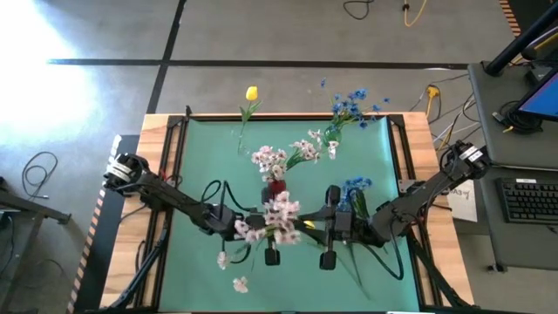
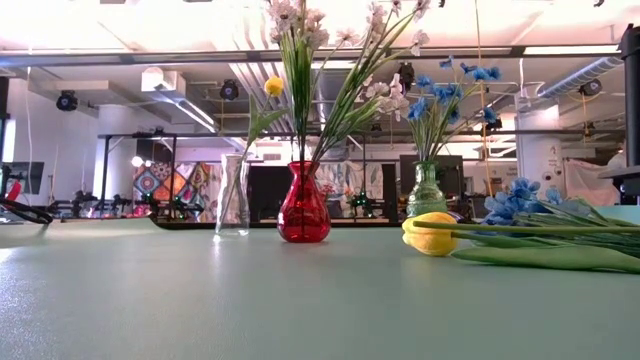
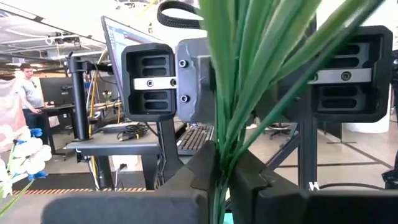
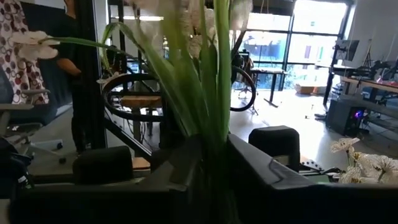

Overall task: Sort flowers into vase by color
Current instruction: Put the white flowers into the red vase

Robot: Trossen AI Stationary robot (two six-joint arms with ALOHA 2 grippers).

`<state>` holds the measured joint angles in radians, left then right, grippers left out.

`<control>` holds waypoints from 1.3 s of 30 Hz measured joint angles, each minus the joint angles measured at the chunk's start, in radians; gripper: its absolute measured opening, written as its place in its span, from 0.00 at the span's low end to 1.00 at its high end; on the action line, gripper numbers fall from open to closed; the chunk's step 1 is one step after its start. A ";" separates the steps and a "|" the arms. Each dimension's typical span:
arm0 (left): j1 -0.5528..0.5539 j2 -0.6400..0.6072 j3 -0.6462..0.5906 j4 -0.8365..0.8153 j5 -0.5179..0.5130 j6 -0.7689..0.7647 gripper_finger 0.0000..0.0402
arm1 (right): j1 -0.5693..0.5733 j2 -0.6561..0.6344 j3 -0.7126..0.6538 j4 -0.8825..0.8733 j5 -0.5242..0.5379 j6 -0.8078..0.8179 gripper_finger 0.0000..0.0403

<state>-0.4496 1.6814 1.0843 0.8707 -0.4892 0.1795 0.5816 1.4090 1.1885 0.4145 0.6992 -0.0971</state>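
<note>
The left gripper is clamped on a pink-white spray, apparently taking it over. The right gripper also straddles its stems; whether it grips, I cannot tell.

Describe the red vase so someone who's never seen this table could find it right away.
On the green table mat, look near the middle, between the clear vase and green vase. The red vase holds pinkish-white blossoms, and it is the only red one.
</note>
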 joint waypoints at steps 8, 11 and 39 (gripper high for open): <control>-0.008 -0.028 0.000 -0.061 -0.002 -0.001 0.01 | 0.002 -0.071 0.000 -0.107 0.008 0.053 0.41; -0.014 -0.056 -0.002 -0.105 -0.016 -0.006 0.00 | 0.002 -0.108 0.000 -0.195 0.008 0.104 0.47; 0.103 -0.687 -0.079 -0.733 -0.382 0.167 0.00 | 0.000 -0.190 -0.030 -0.387 0.009 0.191 0.54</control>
<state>-0.3465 0.9944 1.0057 0.1372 -0.8716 0.3466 0.5819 1.2194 1.1581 0.0271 0.7078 0.0940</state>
